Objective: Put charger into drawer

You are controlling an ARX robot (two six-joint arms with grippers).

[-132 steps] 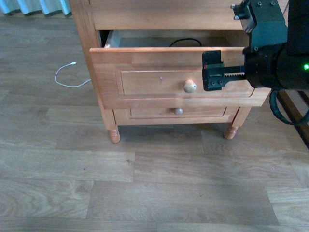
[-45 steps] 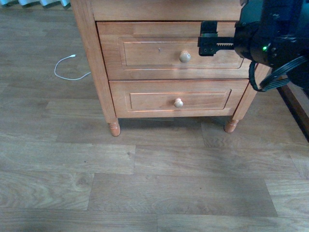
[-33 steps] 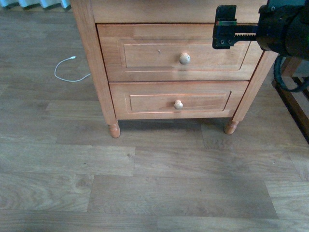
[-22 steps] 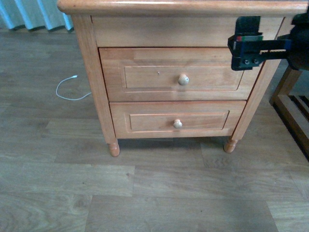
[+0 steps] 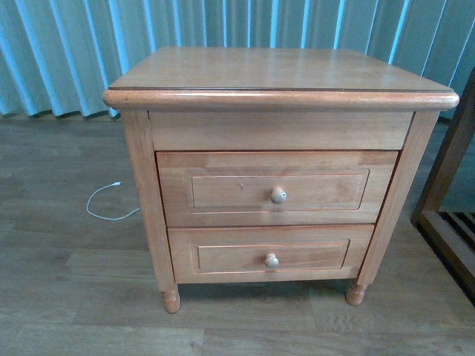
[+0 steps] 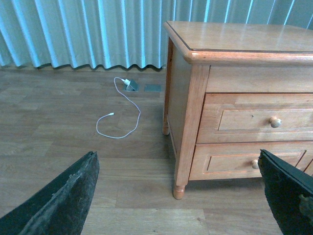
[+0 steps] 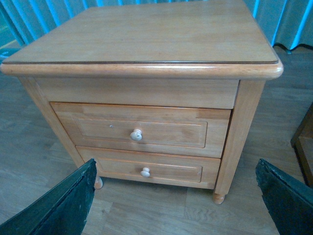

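A light-wood nightstand (image 5: 278, 74) stands on a wood-plank floor (image 5: 67, 297) in front of pale blue curtains (image 5: 67, 52), with both of its drawers pushed flush into the frame. The taller upper drawer (image 5: 223, 191), marked by a round pale knob (image 5: 278, 195) and a small dark dot left of it, sits closed directly above the shallower lower drawer (image 5: 223, 256). The charger cannot be seen in any view; nothing lies on the nightstand's top, and whether the charger is inside the closed upper drawer cannot be told from the outside. A thin white cable (image 5: 107, 208) lies looped on the floor just left of the nightstand; in the left wrist view it runs back from its loose end to a small plug (image 6: 128, 83) at a floor socket near the curtains, behind the nightstand's left side. A dark wooden frame (image 5: 445, 208) stands to the right of the nightstand. Neither arm appears in the front view. In the left wrist view the left gripper (image 6: 178, 196) faces the nightstand's left front corner, its two dark fingers (image 6: 63, 200) spread wide with nothing between them. In the right wrist view the right gripper (image 7: 178, 196) looks down on the nightstand's front from above, fingers (image 7: 68, 203) likewise spread wide apart and empty, well clear of the knob
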